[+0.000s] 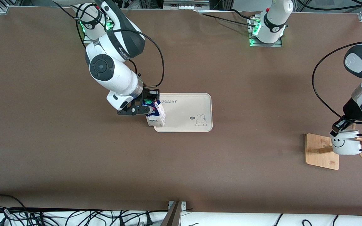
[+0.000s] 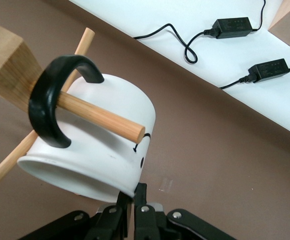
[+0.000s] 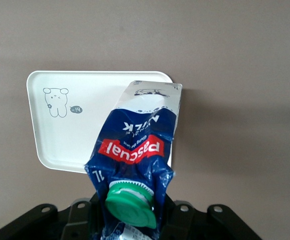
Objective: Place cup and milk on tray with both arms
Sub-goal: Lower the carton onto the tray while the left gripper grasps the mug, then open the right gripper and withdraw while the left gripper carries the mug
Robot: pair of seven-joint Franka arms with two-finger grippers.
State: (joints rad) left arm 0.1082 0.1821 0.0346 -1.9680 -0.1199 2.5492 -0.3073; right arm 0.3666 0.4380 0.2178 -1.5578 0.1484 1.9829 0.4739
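From the front camera, the right gripper (image 1: 148,105) is clamped on the top of the small blue-and-white gable-top milk carton with a round green cap (image 1: 156,115). The carton hangs straight below its fingers, long axis upright, its foot at the edge of the flat cream-beige rectangular tray with "Rabbit" script and a bunny drawing (image 1: 185,112), at the tray's end toward the right arm. The bare tray floor lies just sideways of the carton, so that short shift looks like the move that matters.

Toward the left arm's end of the table, the left gripper (image 1: 341,127) pinches the rim of the small white mug with a black smiley face and black loop handle (image 1: 346,145), which hangs below it over the bamboo rack base (image 1: 320,150), well apart from the tray.

The left wrist view shows a wooden peg (image 2: 97,116) threaded through the mug's handle.

The right wrist view shows the carton squeezed in at its neck.
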